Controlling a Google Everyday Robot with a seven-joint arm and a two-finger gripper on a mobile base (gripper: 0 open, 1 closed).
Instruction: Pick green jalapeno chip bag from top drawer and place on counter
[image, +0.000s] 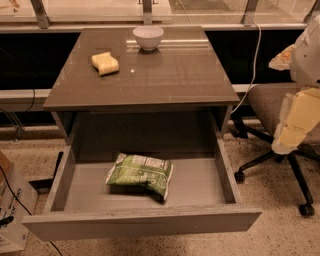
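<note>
The green jalapeno chip bag (140, 174) lies flat inside the open top drawer (226, 176), near its middle, with its white label panel facing up at the back. The drawer is pulled out toward me below the counter (165, 75). My gripper (293, 125) hangs at the far right edge of the view, beside the table and well to the right of the drawer, above a chair. It is apart from the bag and holds nothing that I can see.
A yellow sponge (105, 63) lies at the counter's back left. A white bowl (148, 36) stands at its back middle. An office chair (272, 107) with wheeled legs stands right of the table. A box (12, 210) sits on the floor at left.
</note>
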